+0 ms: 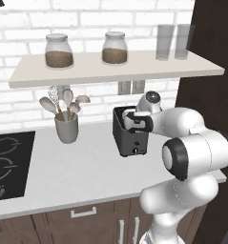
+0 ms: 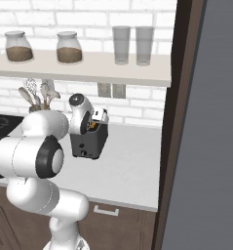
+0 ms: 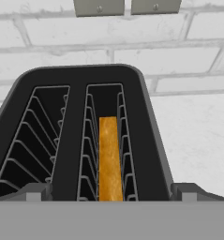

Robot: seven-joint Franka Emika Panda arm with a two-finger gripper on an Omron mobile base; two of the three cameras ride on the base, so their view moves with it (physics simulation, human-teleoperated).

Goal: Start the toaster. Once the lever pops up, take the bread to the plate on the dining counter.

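The gripper [image 3: 111,196] is standing spread wide, its two dark fingertips [image 3: 33,193] rising far apart on either side of the toaster's near end, with nothing between them. It is hovering just above the toaster [image 1: 130,136], looking down into the two slots.

In the hand view the bread [image 3: 109,159] is sitting on edge in the right-hand slot, down between the wire guides, with only its golden-orange top crust showing. The left slot is standing empty. The slice's long axis is running along the slot, from the near end of the toaster toward the brick wall behind, and its broad faces are facing the slot's sides.

The bread will probably be handling as a light, stiff but brittle thing, likely to crumble under a hard squeeze. The best hold looks to be across its thin width at the top crust, near the middle of its length, with the jaws turned across the slot and lifting straight up clear of the wires.

The toaster is standing on the white worktop [image 1: 72,167], right of the grey utensil cup [image 1: 67,127], under the shelf [image 1: 110,69].
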